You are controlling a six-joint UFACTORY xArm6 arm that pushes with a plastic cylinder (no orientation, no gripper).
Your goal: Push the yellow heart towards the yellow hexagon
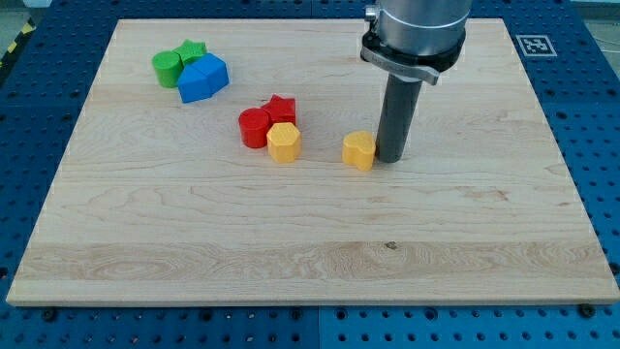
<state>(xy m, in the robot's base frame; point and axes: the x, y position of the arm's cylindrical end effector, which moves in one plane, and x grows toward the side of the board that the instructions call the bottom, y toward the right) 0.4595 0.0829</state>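
Note:
The yellow heart [357,151] lies near the middle of the wooden board. My tip [389,157] stands right against its right side, touching it. The yellow hexagon [284,142] lies to the heart's left, a short gap away, touching a red cylinder [255,127] and a red star [280,109].
Two blue blocks [202,78], a green cylinder [168,68] and a green star [192,51] cluster at the view's top left. The wooden board [291,252] rests on a blue perforated table. A marker tag [534,45] sits at the top right.

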